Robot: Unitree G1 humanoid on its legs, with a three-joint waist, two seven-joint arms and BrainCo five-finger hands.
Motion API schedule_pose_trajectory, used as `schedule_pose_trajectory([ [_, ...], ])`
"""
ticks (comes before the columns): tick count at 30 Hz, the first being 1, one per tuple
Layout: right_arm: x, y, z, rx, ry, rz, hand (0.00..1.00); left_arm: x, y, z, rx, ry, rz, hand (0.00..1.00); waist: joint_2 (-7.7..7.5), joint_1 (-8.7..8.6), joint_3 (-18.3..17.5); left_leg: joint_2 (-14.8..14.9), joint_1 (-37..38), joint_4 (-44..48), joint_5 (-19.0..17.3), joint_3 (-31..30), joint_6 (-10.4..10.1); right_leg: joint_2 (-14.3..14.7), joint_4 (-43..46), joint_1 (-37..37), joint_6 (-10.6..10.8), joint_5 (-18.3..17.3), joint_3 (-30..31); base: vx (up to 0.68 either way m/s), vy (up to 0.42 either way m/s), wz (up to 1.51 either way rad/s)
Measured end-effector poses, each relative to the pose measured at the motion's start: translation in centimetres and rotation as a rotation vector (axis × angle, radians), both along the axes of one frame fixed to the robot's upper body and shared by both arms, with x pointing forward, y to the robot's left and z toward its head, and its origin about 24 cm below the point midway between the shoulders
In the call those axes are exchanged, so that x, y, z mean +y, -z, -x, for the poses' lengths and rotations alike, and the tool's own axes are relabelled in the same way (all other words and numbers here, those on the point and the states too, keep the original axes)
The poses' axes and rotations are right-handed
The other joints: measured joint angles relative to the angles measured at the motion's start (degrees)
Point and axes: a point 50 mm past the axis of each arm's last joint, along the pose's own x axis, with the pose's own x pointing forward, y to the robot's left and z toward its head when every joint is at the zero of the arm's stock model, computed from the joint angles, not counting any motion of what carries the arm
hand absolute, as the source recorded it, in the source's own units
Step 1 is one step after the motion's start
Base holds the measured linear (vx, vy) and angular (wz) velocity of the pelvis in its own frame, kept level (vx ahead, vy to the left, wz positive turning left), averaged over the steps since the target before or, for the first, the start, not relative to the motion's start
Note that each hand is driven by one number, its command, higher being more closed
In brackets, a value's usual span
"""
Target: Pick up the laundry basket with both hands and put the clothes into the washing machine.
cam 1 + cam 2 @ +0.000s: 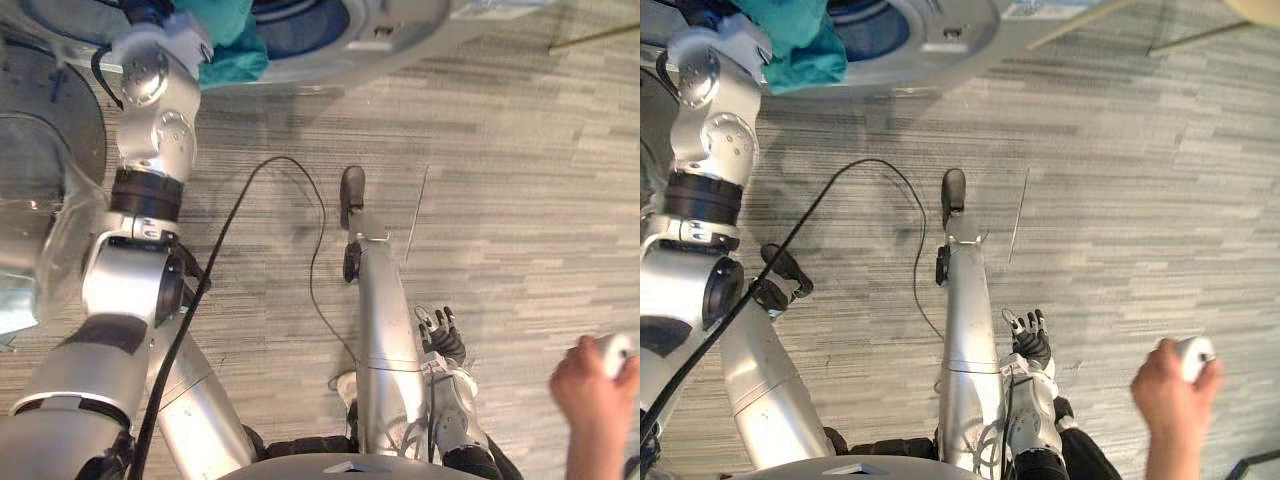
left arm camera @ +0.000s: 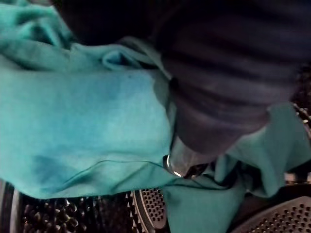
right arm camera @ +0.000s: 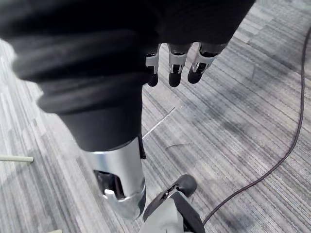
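Note:
A teal cloth (image 1: 232, 40) hangs at the mouth of the washing machine (image 1: 400, 35) at the top of the eye views. My left arm reaches up into that opening. In the left wrist view the teal cloth (image 2: 87, 126) spreads over my left hand (image 2: 182, 162), where a silver finger curls into a gathered fold above the perforated drum (image 2: 150, 208). My right hand (image 1: 443, 338) hangs low beside me over the carpet. Its fingers (image 3: 170, 68) are straight and hold nothing.
The machine's clear glass door (image 1: 40, 230) stands swung out at the left. A person's hand (image 1: 590, 390) holding a small white object (image 1: 615, 350) is at the lower right. A thin rod (image 1: 417, 215) lies on the grey carpet.

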Motion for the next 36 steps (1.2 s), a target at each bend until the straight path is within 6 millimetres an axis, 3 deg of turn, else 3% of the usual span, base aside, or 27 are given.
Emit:
schedule_pose_trajectory([
  [6,-0.1,0.0,0.0,-0.01,0.015,-0.018,0.0,-1.1,-5.5,1.5,-0.111,-0.001,-0.061,1.0,-0.17,-1.08,0.4,1.2,-1.3,0.9,-0.5,0.7,0.0,1.2,-0.2,-1.9,0.0,0.6,0.7,0.01,0.039,-0.14],
  [10,-0.2,-0.1,0.0,-0.016,0.026,-0.02,0.0,-0.5,-10.5,4.2,-0.249,-0.001,-0.03,1.0,-0.21,-1.29,0.4,2.3,-1.7,0.8,-0.7,2.7,0.1,2.3,-2.1,-3.3,0.1,2.2,1.9,0.01,0.031,-0.21],
  [13,-0.2,-0.1,0.0,-0.019,0.03,-0.021,0.0,-0.6,-12.3,5.6,-0.32,0.01,0.017,1.0,-0.2,-1.36,0.4,2.7,-2.0,0.8,-0.7,2.7,0.1,2.7,-2.7,-3.4,0.0,2.6,1.8,0.01,0.032,-0.1],
  [18,-0.2,-0.1,0.0,-0.02,0.033,-0.019,0.0,0.0,-13.6,7.6,-0.42,-0.014,0.082,1.0,-0.19,-1.36,0.4,2.6,-2.4,0.9,-0.7,2.5,0.1,2.7,-2.7,-3.5,0.1,2.6,1.7,0.0,0.038,0.01],
  [19,-0.3,-0.1,0.0,-0.02,0.032,-0.017,0.0,0.5,-13.7,8.0,-0.437,-0.041,0.099,0.0,-0.19,-1.31,0.4,2.6,-2.5,0.9,-0.7,2.5,0.1,2.6,-2.7,-3.5,0.1,2.6,1.7,0.0,0.038,0.01],
  [28,-0.3,-0.2,0.0,-0.021,0.028,-0.012,0.0,1.6,-12.2,6.8,-0.38,-0.217,0.014,0.0,-0.27,-1.23,0.7,2.5,-3.3,1.1,-0.7,2.0,0.1,2.5,-2.6,-3.8,0.1,2.6,1.4,0.0,0.035,0.01],
  [36,-0.3,-0.1,0.0,-0.018,0.025,-0.01,0.0,2.6,-8.6,4.0,-0.217,-0.297,-0.006,0.0,-0.28,-1.25,0.7,2.5,-3.4,1.0,-0.7,1.9,0.1,2.5,-2.6,-3.8,0.1,2.6,1.3,0.0,0.029,0.0],
])
